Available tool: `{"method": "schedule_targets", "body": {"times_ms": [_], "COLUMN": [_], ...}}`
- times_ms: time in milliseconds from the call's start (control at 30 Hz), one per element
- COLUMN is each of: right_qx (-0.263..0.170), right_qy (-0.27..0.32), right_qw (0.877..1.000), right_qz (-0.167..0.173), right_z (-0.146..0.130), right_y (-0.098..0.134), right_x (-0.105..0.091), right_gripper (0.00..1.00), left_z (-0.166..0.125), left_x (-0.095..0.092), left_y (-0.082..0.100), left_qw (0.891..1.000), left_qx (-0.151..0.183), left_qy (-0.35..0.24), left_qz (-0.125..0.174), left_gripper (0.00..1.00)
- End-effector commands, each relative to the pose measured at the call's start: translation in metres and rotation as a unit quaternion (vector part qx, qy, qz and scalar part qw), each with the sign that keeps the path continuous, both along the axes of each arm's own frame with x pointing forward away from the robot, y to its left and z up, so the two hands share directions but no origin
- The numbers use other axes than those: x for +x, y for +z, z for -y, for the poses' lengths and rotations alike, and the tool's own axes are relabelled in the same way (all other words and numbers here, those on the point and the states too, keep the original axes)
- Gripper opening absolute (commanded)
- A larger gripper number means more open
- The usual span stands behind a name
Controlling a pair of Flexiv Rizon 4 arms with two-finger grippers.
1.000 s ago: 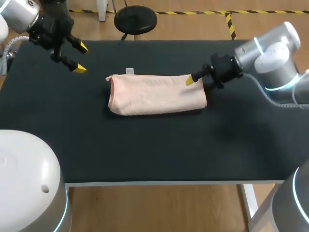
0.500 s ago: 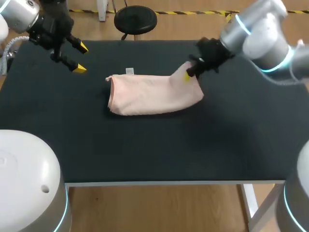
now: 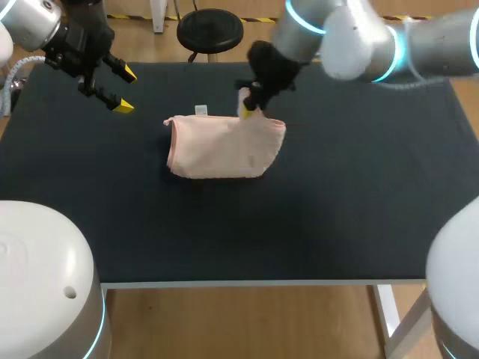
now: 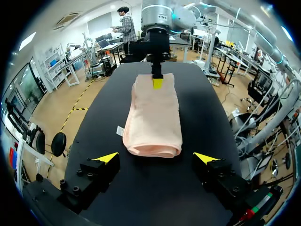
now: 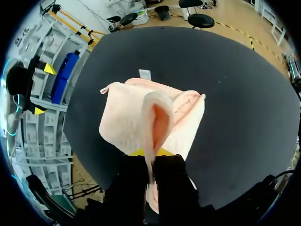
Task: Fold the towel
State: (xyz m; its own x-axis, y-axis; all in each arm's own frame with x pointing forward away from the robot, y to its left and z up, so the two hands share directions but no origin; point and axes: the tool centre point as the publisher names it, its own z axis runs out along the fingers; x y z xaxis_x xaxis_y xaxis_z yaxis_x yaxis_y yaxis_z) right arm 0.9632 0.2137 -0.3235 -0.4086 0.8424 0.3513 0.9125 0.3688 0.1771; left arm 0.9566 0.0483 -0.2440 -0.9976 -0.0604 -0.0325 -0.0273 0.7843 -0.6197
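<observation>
Towel: The pink towel (image 3: 224, 146) is lying near the middle of the dark worktop (image 3: 337, 217), doubled into a band. Its right end is hanging lifted off the surface and arching over the rest.
Right fingers: My right fingers (image 3: 245, 111) are pinching shut on that raised end. From the right wrist view, the cloth's edge (image 5: 149, 141) is running up between them, with only a narrow strip in the pinch.
Left fingers: My left fingers (image 3: 126, 90) are hovering spread wide over the worktop's far left part, gripping nothing and standing well apart from the towel.
Step in hand: I am judging this as the carry-over, with the lifted end heading for the left end.
Risk, slipping: With so little cloth in the pinch, the end could be sliding out mid-carry and dropping short of the far edge.
Risk, dragging: Nothing is pinning the left end, so a low or hasty pull could be shoving the whole towel along the worktop instead of folding it.
Risk, skewing: I am holding the end at one point only, and the unsupported corner is sagging, so the edges could be landing out of line or creasing underneath.
Risk, layers: I cannot tell whether both layers are sitting in the pinch; if only one is, the band could be peeling open.
</observation>
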Motion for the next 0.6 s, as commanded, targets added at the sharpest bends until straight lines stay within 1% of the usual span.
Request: {"method": "schedule_targets", "body": {"times_ms": [33, 100, 200, 300, 367, 433, 600], "right_qx": [-0.069, -0.067, -0.062, -0.057, -0.050, -0.049, -0.036], "right_qy": [0.003, 0.015, 0.032, 0.042, 0.047, 0.054, 0.065], "right_qw": [0.997, 0.996, 0.995, 0.995, 0.995, 0.994, 0.995], "right_qz": [0.038, 0.053, 0.067, 0.073, 0.071, 0.076, 0.067], "right_z": [-0.037, -0.051, -0.067, -0.081, -0.087, -0.093, -0.104], "right_y": [-0.003, -0.001, 0.002, 0.003, 0.004, 0.005, 0.000], "right_x": [-0.001, -0.004, -0.008, -0.010, -0.010, -0.012, -0.012], "right_gripper": [0.00, 0.00, 0.00, 0.00, 0.00, 0.00, 0.00], "left_z": [0.000, 0.000, 0.000, 0.000, 0.000, 0.000, 0.000], "left_x": [0.000, 0.000, 0.000, 0.000, 0.000, 0.000, 0.000], "left_y": [-0.001, -0.001, -0.001, -0.001, -0.001, -0.001, -0.001], "left_qw": [1.000, 1.000, 1.000, 1.000, 1.000, 1.000, 1.000], "left_qx": [-0.002, -0.002, -0.002, -0.002, -0.002, -0.002, -0.002], "left_qy": [-0.001, -0.001, -0.001, -0.001, -0.001, -0.001, -0.001], "left_qz": [0.002, 0.002, 0.002, 0.002, 0.002, 0.002, 0.002], "left_gripper": [1.00, 1.00, 1.00, 1.00, 1.00, 1.00, 1.00]}}
